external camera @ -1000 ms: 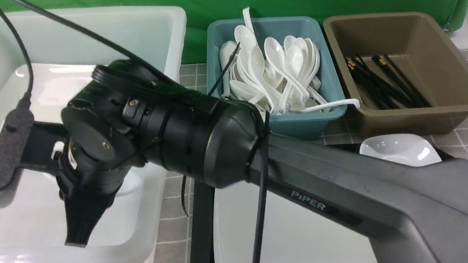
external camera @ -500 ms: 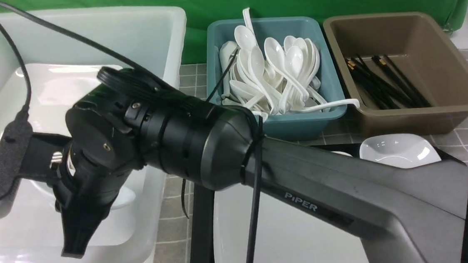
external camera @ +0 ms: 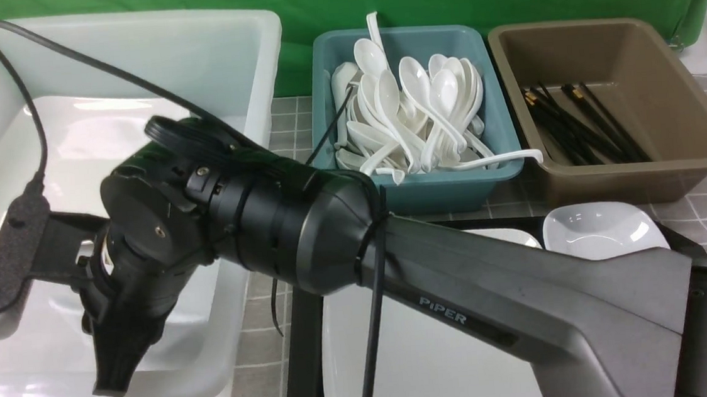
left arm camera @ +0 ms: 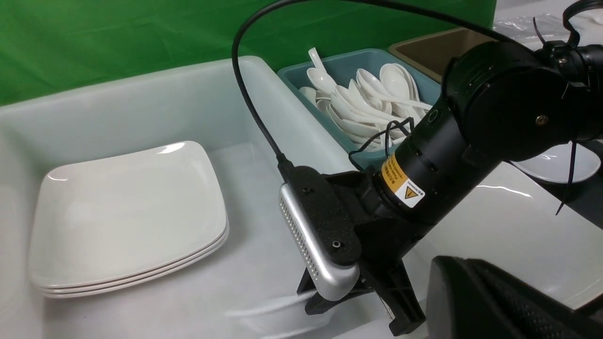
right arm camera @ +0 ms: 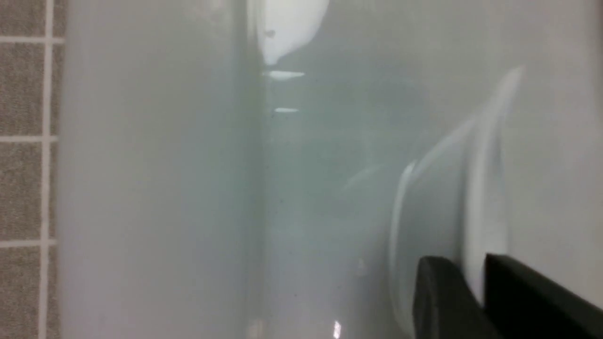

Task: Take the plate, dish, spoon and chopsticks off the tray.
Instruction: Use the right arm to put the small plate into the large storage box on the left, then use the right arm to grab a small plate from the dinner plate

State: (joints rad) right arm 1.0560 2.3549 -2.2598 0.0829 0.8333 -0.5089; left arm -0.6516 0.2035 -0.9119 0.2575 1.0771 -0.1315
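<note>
My right arm reaches across into the white bin point(external camera: 254, 55). Its gripper point(external camera: 112, 381) hangs low over the bin floor. In the right wrist view the right gripper point(right arm camera: 476, 268) has its jaws slightly apart around the rim of a small white dish point(right arm camera: 433, 197), which shows as a motion streak. The same dish point(left arm camera: 278, 310) is a blur under the fingers. The plate point(external camera: 416, 357) lies on the black tray point(external camera: 301, 341), with another dish point(external camera: 602, 229) at its far right. My left gripper point(left arm camera: 464, 263) is shut and empty. The spoon and chopsticks on the tray are hidden.
A stack of large white plates point(left arm camera: 127, 212) lies in the white bin's far part. A teal bin point(external camera: 412, 187) holds several white spoons. A brown bin point(external camera: 635, 170) holds several black chopsticks. My right arm's link point(external camera: 495, 313) covers much of the tray.
My right gripper sank a little deeper into the white bin and its jaws parted. The dish, sharp under it before, now shows as a blur.
</note>
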